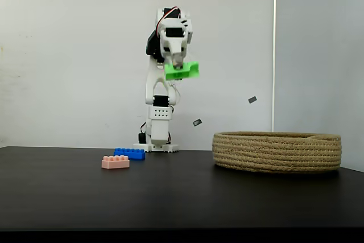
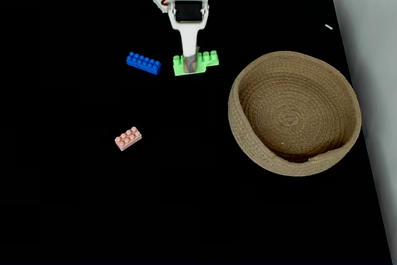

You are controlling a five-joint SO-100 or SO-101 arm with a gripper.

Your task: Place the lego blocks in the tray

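Side fixed view:
Pincer: the pincer (image 1: 178, 65) was high above the tabletop (image 1: 170, 197), pointing down, closed on the green brick (image 1: 182, 71).
Green brick: it hung in the air, slightly tilted, left of the tray (image 1: 277, 152).
Blue brick: the blue brick (image 1: 129, 153) lay on the tabletop near the arm's base.
Pink brick: the pink brick (image 1: 115, 162) lay just in front of the blue one.

Top fixed view:
Pincer: the pincer (image 2: 190, 65) gripped the green brick (image 2: 206, 61) across its middle.
Blue brick: the blue brick (image 2: 143, 63) was left of the green one, apart.
Pink brick: the pink brick (image 2: 128, 138) lay lower left, well apart.
Tray: the tray (image 2: 248, 141) was on the right, no brick inside.
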